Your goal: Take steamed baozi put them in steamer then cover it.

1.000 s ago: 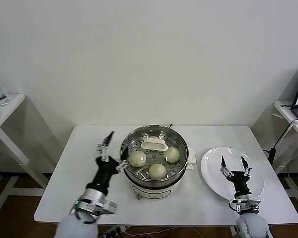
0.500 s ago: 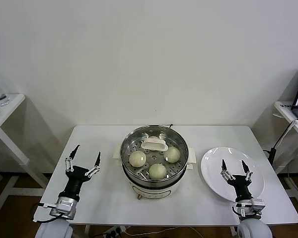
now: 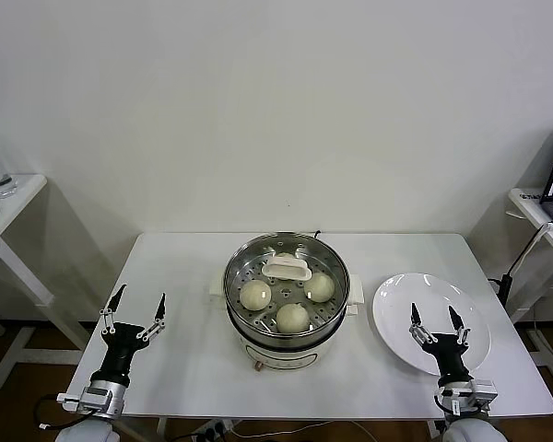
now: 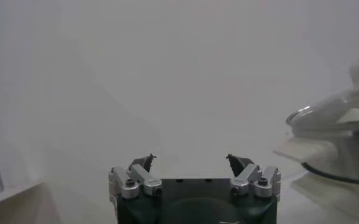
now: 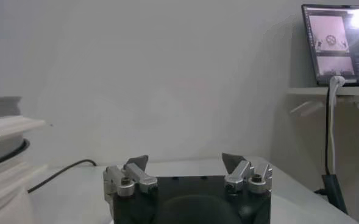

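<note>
Steamer, a round shiny stainless-steel pot (image 3: 287, 296) on a white base, sits mid white tabletop (image 3: 387, 378). A clear glass cover with a white oblong handle (image 3: 287, 268) rests on it; through it 3 cream-white round baozi (image 3: 255, 295) show plainly. At 3 o'clock lies a flat white plate (image 3: 394, 311). Left claw (image 3: 134, 309) hovers spread at 9 o'clock, empty. Right claw (image 3: 434, 320) hangs spread above the plate's near part, empty.

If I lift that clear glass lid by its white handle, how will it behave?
The clear glass lid on the steel steamer is probably heavy and breakable. The narrow white handle may let it tilt. Its smooth rim likely slides if nudged.
</note>
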`<move>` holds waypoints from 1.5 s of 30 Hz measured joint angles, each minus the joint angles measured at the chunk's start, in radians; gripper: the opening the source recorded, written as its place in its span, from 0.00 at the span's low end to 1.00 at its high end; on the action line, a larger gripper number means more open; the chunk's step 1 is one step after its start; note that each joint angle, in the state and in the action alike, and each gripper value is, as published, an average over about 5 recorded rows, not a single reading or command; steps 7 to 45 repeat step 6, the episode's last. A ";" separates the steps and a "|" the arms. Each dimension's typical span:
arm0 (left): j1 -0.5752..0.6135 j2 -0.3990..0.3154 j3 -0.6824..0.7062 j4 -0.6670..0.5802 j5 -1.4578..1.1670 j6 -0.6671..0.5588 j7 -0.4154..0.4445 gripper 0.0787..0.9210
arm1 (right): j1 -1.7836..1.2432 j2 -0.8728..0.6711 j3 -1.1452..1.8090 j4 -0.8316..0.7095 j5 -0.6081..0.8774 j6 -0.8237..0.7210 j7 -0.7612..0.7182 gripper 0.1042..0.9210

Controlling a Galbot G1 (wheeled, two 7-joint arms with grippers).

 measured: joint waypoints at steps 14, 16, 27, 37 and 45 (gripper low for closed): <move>0.012 -0.001 -0.006 0.007 -0.004 -0.016 0.002 0.88 | -0.017 0.006 0.000 0.017 -0.002 -0.003 0.000 0.88; 0.012 -0.001 -0.006 0.007 -0.004 -0.016 0.002 0.88 | -0.017 0.006 0.000 0.017 -0.002 -0.003 0.000 0.88; 0.012 -0.001 -0.006 0.007 -0.004 -0.016 0.002 0.88 | -0.017 0.006 0.000 0.017 -0.002 -0.003 0.000 0.88; 0.012 -0.001 -0.006 0.007 -0.004 -0.016 0.002 0.88 | -0.017 0.006 0.000 0.017 -0.002 -0.003 0.000 0.88; 0.012 -0.001 -0.006 0.007 -0.004 -0.016 0.002 0.88 | -0.017 0.006 0.000 0.017 -0.002 -0.003 0.000 0.88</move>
